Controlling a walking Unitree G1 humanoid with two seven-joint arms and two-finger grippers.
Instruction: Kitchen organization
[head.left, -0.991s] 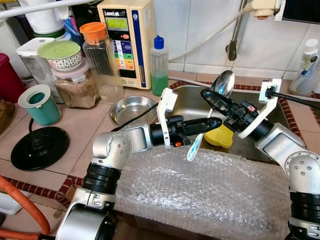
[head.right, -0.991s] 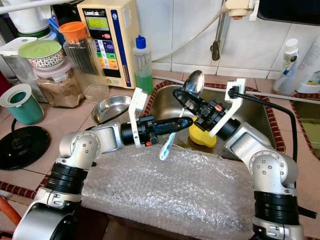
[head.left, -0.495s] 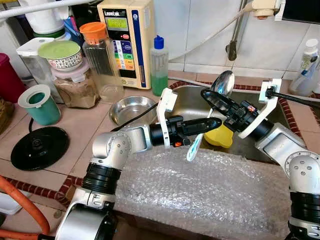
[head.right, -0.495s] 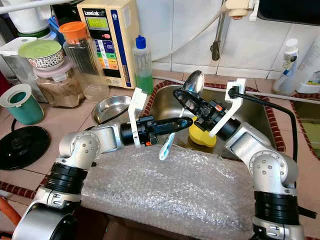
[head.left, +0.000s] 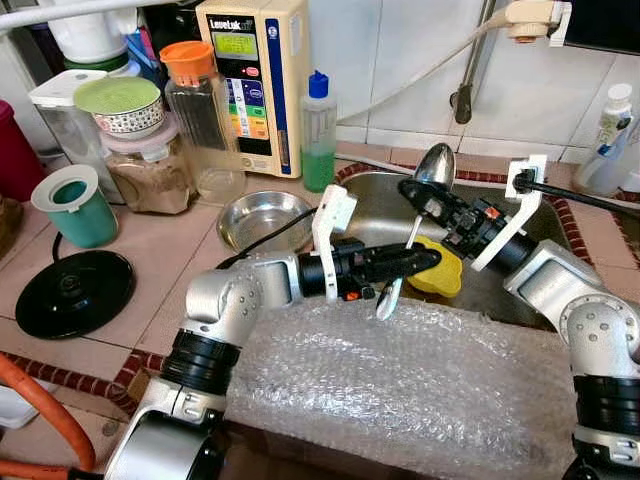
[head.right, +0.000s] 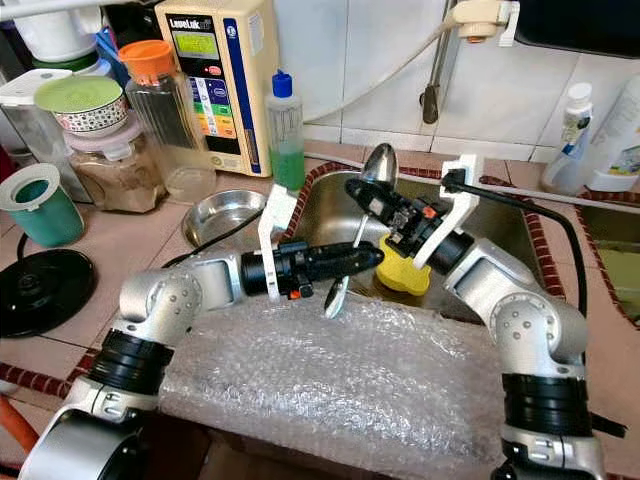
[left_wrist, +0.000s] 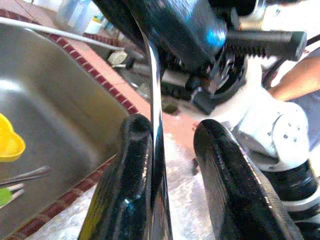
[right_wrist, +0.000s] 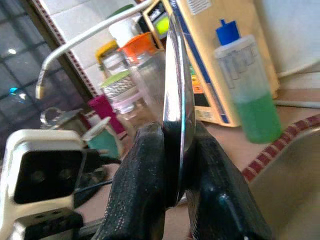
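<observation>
Spoon (head.left: 418, 215) lowered, near-upright, bowl up, right claw (head.left: 420, 192)

Two head views look forward and down from above the counter, sharing the sink (head.left: 380, 205) and both arms. The left wrist view looks very closely along its fingers (left_wrist: 127, 185) over the sink. The right wrist view looks closely toward the bottle (right_wrist: 250, 95).

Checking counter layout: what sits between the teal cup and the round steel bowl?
In the left eye view, between the teal cup and the steel bowl lies bare pinkish tile, with a clear jar of brown powder just behind.
</observation>
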